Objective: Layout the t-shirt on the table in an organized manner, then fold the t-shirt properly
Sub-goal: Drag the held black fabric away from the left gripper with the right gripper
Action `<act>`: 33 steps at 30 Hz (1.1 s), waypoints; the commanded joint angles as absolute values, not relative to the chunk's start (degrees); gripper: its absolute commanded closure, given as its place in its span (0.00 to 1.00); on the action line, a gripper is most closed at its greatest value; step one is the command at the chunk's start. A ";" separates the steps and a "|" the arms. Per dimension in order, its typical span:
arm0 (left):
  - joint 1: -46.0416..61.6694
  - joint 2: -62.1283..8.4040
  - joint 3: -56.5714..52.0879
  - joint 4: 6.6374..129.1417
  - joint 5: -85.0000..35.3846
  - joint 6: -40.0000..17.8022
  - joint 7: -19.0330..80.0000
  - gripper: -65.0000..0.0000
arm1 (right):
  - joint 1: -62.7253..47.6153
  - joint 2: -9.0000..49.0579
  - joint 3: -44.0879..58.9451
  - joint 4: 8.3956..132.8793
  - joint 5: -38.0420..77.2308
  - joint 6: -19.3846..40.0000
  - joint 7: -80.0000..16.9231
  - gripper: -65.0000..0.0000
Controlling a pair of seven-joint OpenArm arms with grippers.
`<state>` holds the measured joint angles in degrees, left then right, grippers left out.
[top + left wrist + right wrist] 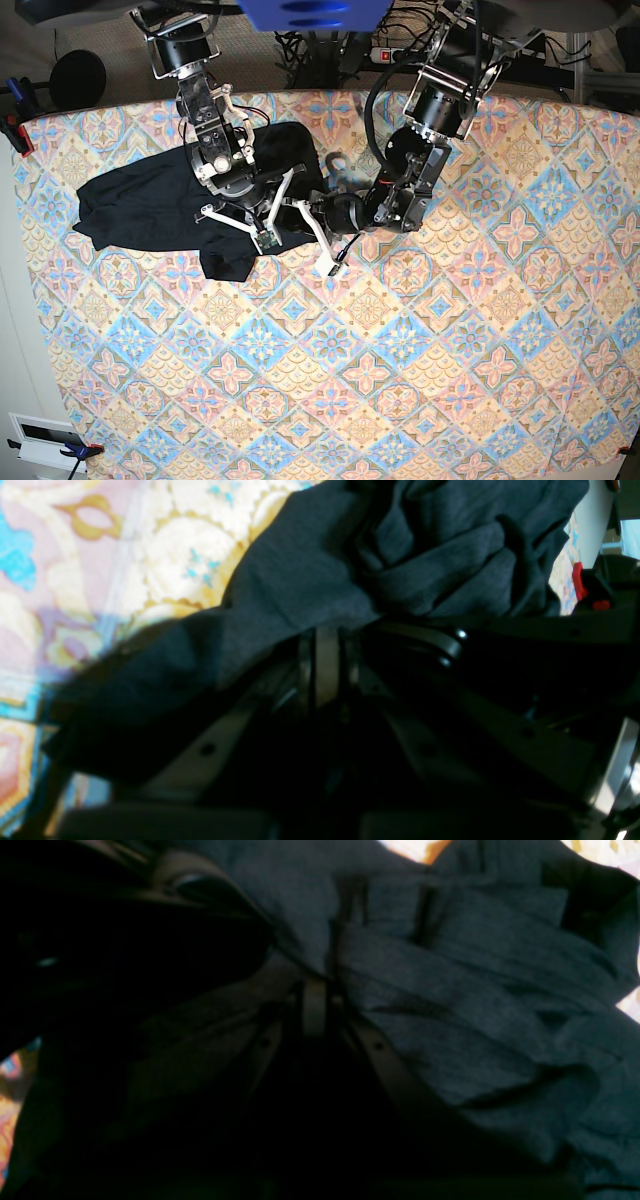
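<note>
I saw the black t-shirt [150, 205] lying in a crumpled heap on the far left part of the worktop [450, 350], on its cloth of pink, blue and cream diamonds. One end spread out flat toward the left edge, and the other end was bunched up under my two arms.

My right pincer [315, 990] was pressed together and pinching the t-shirt [475, 1005]. Dark folds of cloth piled up right at its tips.

My left pincer [325, 645] was pressed together too, pinching the t-shirt [300, 580] at its edge. The cloth draped over the tips and lay wrinkled beyond them.

From above, both pincers sat close together at the right end of the shirt.
</note>
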<state>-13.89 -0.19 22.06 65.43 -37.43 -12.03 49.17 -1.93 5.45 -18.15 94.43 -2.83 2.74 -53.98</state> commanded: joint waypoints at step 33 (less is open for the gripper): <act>-9.89 -1.27 18.07 65.19 -26.51 -12.88 46.20 1.00 | 0.57 5.85 -15.08 94.90 -4.00 2.07 -54.90 1.00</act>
